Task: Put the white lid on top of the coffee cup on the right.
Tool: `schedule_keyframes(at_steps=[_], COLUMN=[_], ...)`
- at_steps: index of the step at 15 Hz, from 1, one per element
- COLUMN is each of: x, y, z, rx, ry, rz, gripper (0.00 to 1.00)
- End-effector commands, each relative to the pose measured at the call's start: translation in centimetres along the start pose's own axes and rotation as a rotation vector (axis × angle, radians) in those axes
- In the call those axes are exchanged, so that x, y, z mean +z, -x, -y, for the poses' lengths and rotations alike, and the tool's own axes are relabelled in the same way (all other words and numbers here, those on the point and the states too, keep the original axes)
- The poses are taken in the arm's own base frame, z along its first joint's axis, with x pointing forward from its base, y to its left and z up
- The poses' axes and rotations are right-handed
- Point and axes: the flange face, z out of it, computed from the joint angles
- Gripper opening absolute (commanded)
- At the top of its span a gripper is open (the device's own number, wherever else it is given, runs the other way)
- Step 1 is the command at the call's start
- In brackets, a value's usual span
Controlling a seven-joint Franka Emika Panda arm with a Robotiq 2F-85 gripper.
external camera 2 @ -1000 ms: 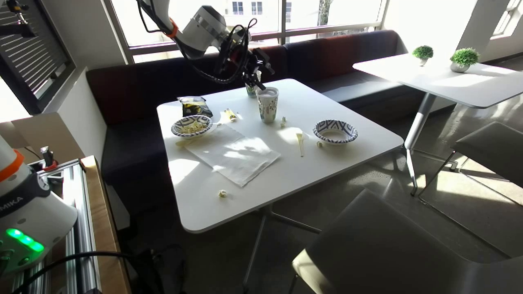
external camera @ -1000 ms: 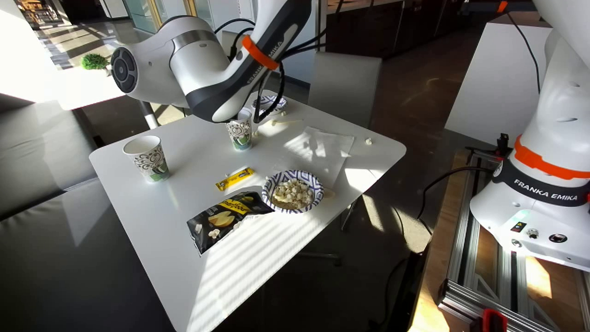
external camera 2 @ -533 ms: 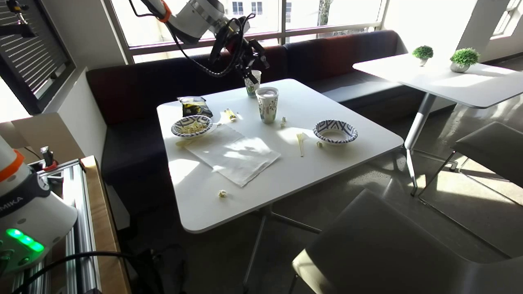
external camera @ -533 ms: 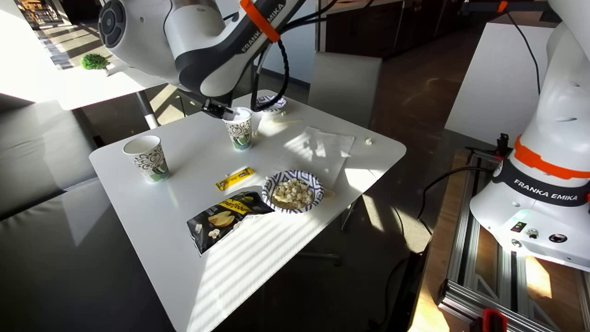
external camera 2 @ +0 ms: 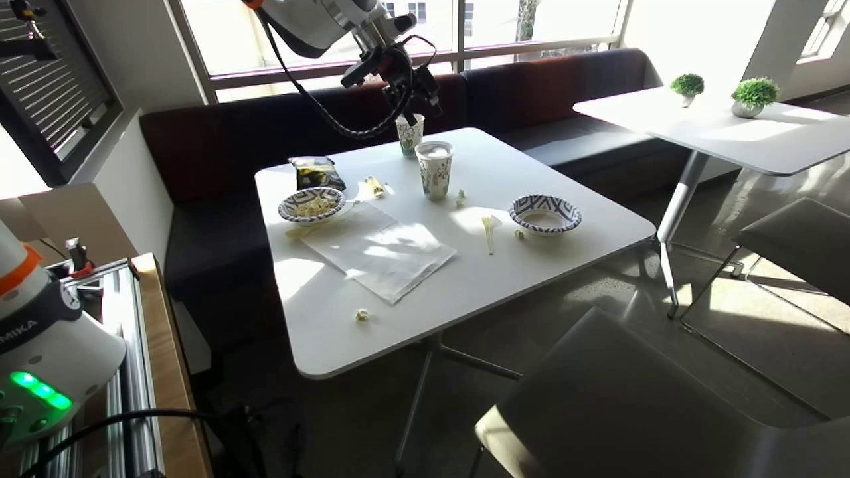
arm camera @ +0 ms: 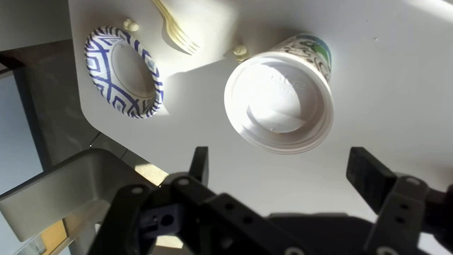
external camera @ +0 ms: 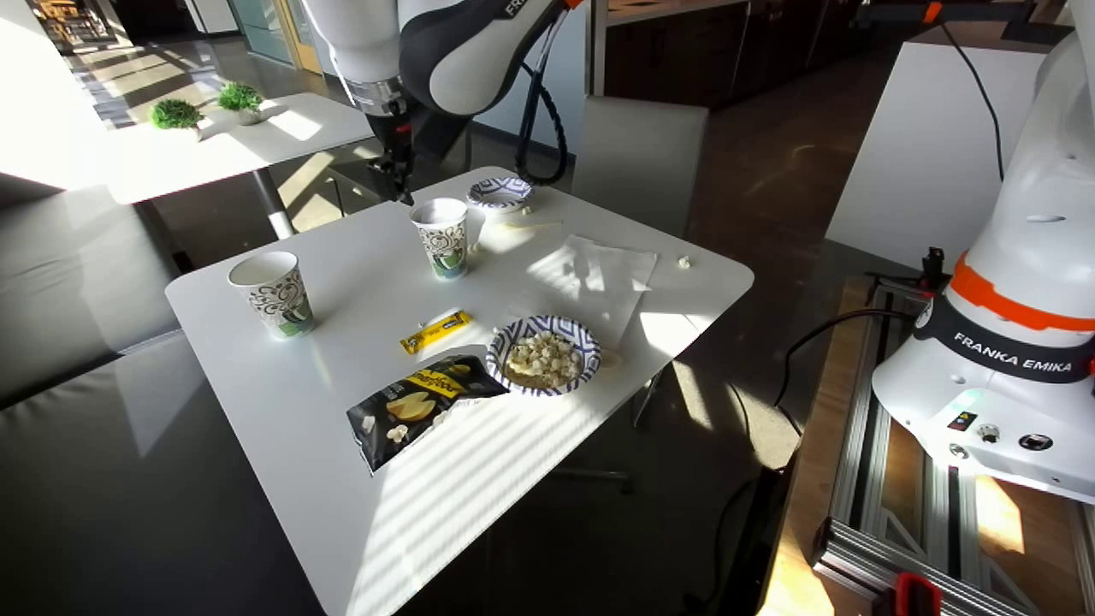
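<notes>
The white lid (arm camera: 283,95) sits on the mouth of the coffee cup (arm camera: 313,53), its flat middle recessed inside its rim. The lid also shows in an exterior view (external camera 2: 435,152), on the upright patterned cup (external camera 2: 435,179). That cup (external camera: 445,244) shows in an exterior view too. My gripper (arm camera: 277,166) is open with nothing between its fingers (arm camera: 368,177). It is raised behind and above the cup in an exterior view (external camera: 400,192), apart from it. A similar cup with an open mouth (external camera: 272,295) stands nearer the table corner.
A patterned bowl of popcorn (external camera: 545,355), a black snack bag (external camera: 419,402), a yellow packet (external camera: 435,333) and a napkin (external camera 2: 388,252) lie on the table (external camera 2: 478,285). A patterned bowl (arm camera: 124,72) and a fork (arm camera: 175,30) lie near the lidded cup.
My gripper was close at the lidded cup's rim; it has moved up and away from it, and turned to point more downward. The lid and both cups stay in place.
</notes>
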Motion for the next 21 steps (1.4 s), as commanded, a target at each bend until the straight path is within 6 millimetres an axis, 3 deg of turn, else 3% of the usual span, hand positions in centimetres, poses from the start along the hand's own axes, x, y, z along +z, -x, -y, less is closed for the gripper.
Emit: schedule_keyframes(at_steps=[1, 5, 7, 13, 17, 18, 21], x=[0.1, -0.6, -2.0, -8.2, -11.8, -10.4, -12.0], y=[3.1, 5.8, 6.8, 9.9, 11.8, 9.5, 10.9], z=[-3.0, -3.9, -4.0, -7.1, -10.4, -9.3, -10.6], rx=[0.043, 0.048, 0.080, 0.223, 0.370, 0.310, 0.354], ry=[-0.188, -0.385, -0.441, -0.343, -0.245, -0.299, -0.257], rz=[-0.010, 0.078, 0.128, 0.174, 0.086, 0.118, 0.091], gripper=[1.00, 1.00, 1.00, 1.00, 1.00, 1.00, 1.00])
